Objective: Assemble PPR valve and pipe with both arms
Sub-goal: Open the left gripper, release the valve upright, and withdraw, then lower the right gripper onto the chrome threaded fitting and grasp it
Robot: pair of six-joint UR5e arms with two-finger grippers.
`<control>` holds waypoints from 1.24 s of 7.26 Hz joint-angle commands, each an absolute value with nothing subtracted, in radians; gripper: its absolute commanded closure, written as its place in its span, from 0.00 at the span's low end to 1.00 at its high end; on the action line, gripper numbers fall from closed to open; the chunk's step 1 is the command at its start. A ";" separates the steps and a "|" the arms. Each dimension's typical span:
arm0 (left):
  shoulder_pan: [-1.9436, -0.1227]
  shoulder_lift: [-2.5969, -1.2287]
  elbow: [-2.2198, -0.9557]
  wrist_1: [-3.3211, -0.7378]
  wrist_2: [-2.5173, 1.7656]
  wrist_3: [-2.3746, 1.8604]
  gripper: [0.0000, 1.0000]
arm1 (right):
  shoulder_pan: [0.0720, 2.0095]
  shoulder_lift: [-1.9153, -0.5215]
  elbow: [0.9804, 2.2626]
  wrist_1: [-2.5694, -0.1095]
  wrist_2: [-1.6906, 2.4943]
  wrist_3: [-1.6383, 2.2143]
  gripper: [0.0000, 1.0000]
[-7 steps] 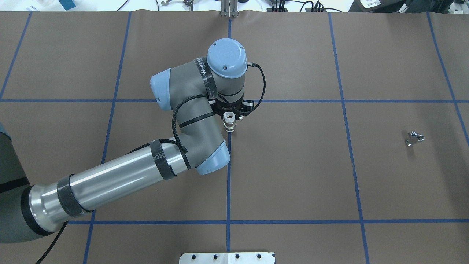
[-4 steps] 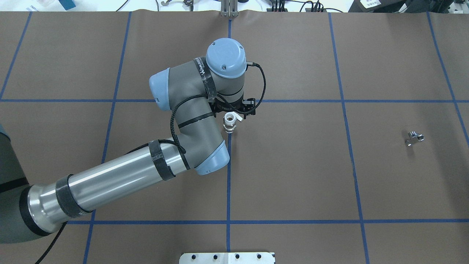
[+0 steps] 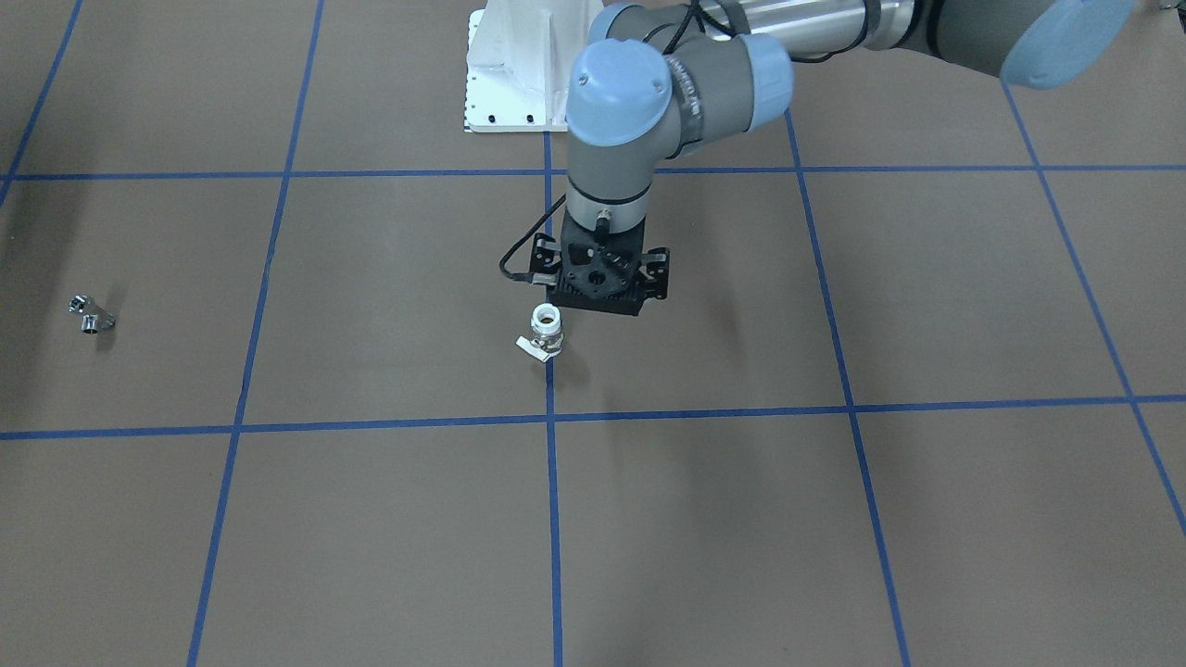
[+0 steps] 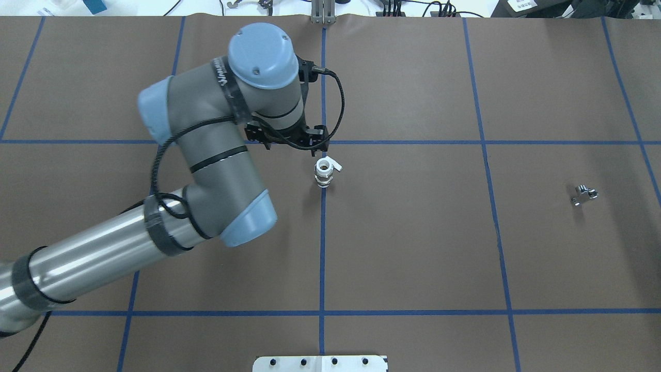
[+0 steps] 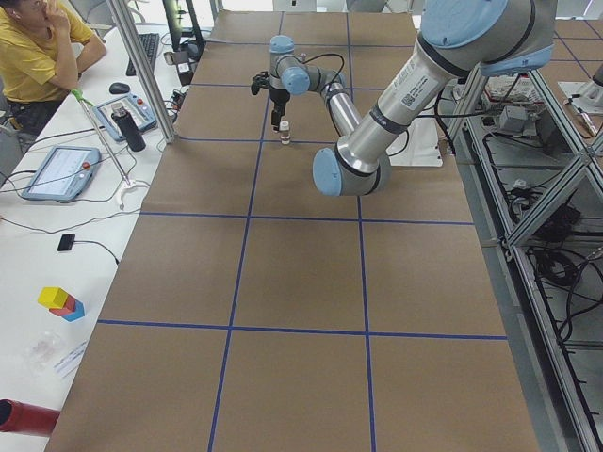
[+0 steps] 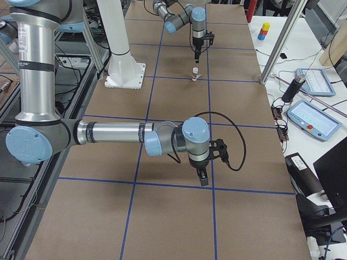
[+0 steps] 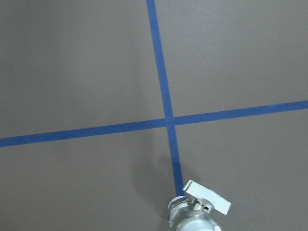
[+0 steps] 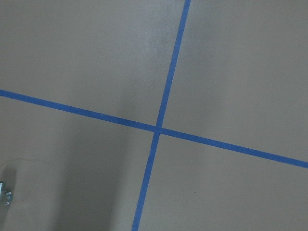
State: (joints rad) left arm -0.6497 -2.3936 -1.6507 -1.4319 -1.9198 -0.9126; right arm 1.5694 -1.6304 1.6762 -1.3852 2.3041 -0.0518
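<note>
Valve [image 4: 324, 173] stands upright: white plastic tube, metallic band, flat handle.

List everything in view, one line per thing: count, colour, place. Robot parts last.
PPR valve: one, white with a metallic band, upright on the centre blue line, nothing touching it.
pipe: one, shiny silver, lying alone toward the robot's right.
table: one, brown with a blue grid.
pedestal base: one, white, at the robot's edge.
tablets: two, grey, on the side bench.
person: one, yellow shirt, at that bench.
left gripper: one, black, raised above the valve.
right gripper: one, black, over the table's right part.
</note>
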 commanded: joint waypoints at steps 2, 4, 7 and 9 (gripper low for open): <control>-0.826 -2.021 -2.049 -1.330 -1.994 -0.577 0.00 | 1.513 -1.643 1.754 -1.330 2.336 0.184 0.00; -1.071 -1.871 -2.060 -1.332 -2.058 -0.229 0.00 | 1.406 -1.675 1.865 -1.330 2.324 0.377 0.00; -1.406 -1.705 -1.978 -1.344 -2.207 0.165 0.00 | 1.223 -1.793 1.940 -1.130 2.219 0.592 0.00; -1.492 -1.648 -1.921 -1.377 -2.206 0.205 0.00 | 1.122 -1.834 1.928 -1.043 2.160 0.601 0.00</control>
